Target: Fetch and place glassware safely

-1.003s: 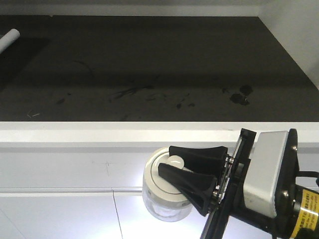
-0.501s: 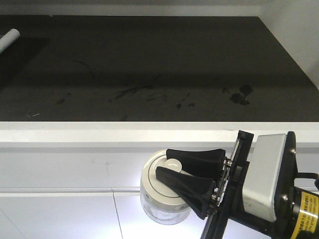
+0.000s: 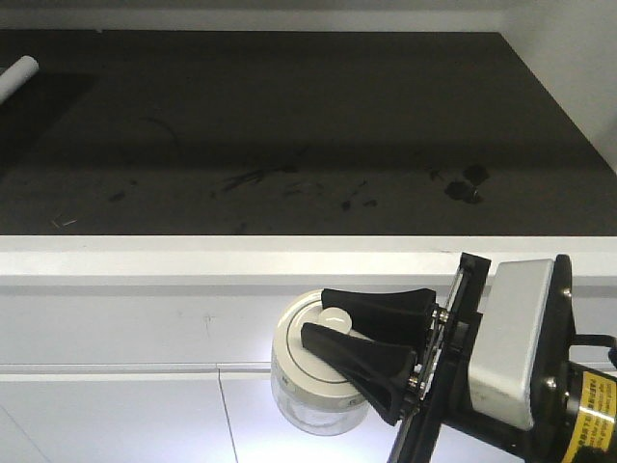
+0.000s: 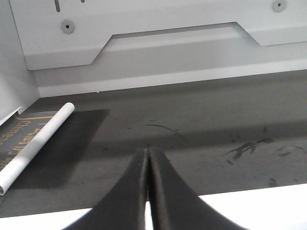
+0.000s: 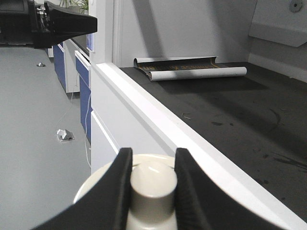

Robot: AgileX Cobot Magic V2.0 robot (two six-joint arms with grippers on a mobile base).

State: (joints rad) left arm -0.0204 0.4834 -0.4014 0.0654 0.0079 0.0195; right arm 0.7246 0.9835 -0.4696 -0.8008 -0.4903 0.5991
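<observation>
The glass jar [image 3: 310,413] is small and squat, with a round cream-white lid [image 3: 289,349] and a central knob [image 3: 337,316]. My right gripper [image 3: 319,313] is shut on the knob and holds the jar in the air in front of the white counter edge [image 3: 193,256], above the level of the top. In the right wrist view the two black fingers [image 5: 117,182] clamp the knob [image 5: 153,189] from both sides, with the lid [image 5: 96,184] under them. My left gripper [image 4: 147,152] is shut and empty in front of the dark counter [image 4: 201,143].
A white tube [image 4: 38,143] lies on a dark mat at the counter's far left; it also shows in the front view [image 3: 17,75] and the right wrist view [image 5: 196,73]. White drawers [image 3: 116,415] sit below the counter. A crumpled scrap [image 5: 63,135] lies on the floor.
The right gripper with the jar has shifted slightly down and to the left compared with a second ago. It has not moved in the last half second.
</observation>
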